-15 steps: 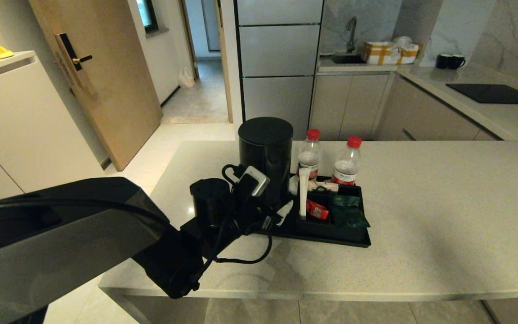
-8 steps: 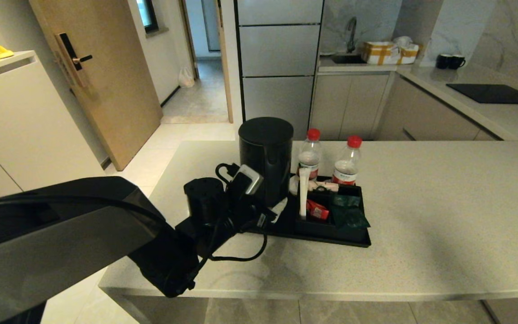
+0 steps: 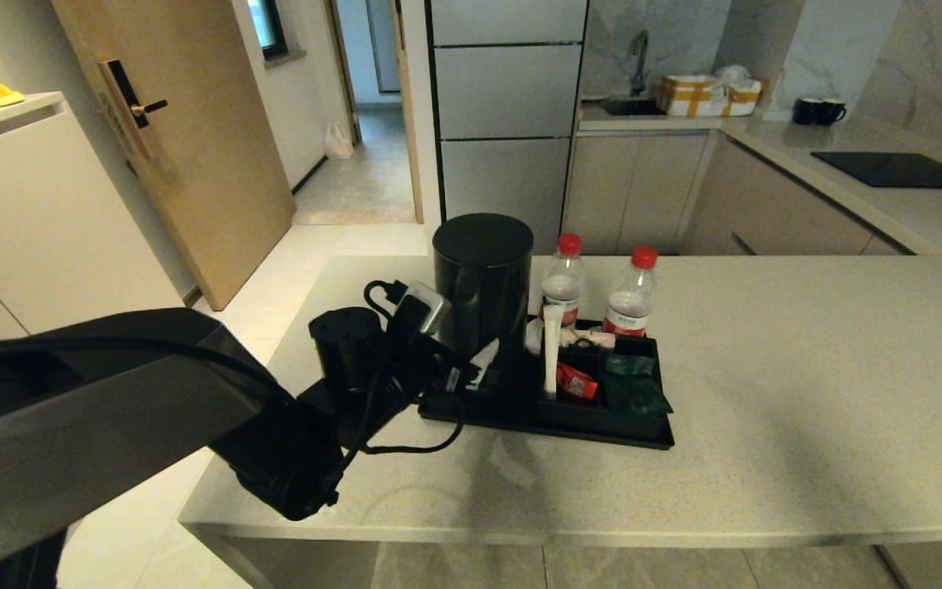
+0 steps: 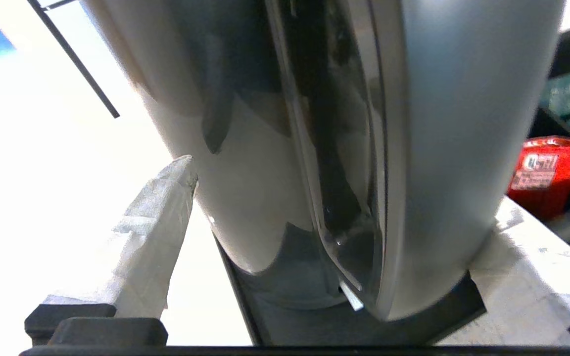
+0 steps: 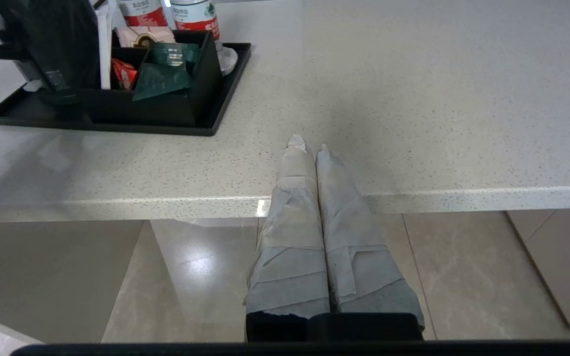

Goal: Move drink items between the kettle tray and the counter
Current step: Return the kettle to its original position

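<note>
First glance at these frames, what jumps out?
The tall black cylindrical kettle standing at the left end of the flat black tray, with the left gripper right against its side. Behind the tray's sachet box stand two clear red-capped water bottles. The right gripper hangs at the grey speckled counter's near edge.

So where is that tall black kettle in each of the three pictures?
Head view: the kettle stands on the left part of the black tray, beside two bottles.
Left wrist view: the kettle fills most of the picture, seen very close.
Right wrist view: the kettle sits in the upper left corner, partly cut off.
Shared landmark: the red sachet in the tray's box.
</note>
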Controlling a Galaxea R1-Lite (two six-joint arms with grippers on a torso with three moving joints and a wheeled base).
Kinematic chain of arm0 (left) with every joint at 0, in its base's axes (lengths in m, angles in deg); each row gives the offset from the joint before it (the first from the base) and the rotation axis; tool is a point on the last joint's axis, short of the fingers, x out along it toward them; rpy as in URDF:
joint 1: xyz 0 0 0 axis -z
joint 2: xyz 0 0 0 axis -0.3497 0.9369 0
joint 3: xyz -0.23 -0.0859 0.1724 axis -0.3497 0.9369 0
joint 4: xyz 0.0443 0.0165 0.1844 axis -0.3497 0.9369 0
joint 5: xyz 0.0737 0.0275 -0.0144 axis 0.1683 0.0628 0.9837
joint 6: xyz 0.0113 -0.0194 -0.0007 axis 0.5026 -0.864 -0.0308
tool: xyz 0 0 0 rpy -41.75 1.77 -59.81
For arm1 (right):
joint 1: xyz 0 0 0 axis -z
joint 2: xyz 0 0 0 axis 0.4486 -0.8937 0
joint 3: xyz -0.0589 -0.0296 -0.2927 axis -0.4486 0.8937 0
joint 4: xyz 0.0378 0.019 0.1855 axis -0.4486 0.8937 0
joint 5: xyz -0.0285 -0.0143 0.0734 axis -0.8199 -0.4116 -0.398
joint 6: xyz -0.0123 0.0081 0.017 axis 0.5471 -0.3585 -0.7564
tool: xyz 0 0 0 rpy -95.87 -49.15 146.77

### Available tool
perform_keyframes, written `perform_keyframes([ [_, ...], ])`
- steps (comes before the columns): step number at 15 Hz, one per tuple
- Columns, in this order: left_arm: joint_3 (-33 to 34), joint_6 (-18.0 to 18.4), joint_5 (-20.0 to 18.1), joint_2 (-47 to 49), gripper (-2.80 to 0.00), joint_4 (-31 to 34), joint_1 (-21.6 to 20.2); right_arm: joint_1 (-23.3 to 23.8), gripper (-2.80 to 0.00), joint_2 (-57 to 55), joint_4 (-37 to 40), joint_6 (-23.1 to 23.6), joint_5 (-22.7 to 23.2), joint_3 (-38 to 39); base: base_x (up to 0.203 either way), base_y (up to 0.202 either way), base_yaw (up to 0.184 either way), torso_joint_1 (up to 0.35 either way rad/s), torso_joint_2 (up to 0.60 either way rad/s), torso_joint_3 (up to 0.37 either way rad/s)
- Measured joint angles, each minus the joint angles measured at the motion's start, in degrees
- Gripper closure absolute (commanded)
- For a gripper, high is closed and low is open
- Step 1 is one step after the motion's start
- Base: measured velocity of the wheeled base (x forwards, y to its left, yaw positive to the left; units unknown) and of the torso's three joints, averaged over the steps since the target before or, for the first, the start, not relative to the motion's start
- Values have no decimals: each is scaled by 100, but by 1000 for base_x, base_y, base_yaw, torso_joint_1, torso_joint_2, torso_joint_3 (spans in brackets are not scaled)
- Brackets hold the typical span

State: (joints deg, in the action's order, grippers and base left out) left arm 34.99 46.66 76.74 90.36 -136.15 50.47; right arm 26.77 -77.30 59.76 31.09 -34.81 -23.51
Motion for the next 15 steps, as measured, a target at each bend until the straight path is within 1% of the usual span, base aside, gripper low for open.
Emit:
perform_keyframes([
  [5,47,-8,0,-54,-280,-6,-85,-1,0,0,0,0,-1,0,0,0,0,0,0,0],
  [15,32,-17,-12,-43,-280,13,-541,0,0,0,-2,1,0,0,0,0,0,0,0,0],
])
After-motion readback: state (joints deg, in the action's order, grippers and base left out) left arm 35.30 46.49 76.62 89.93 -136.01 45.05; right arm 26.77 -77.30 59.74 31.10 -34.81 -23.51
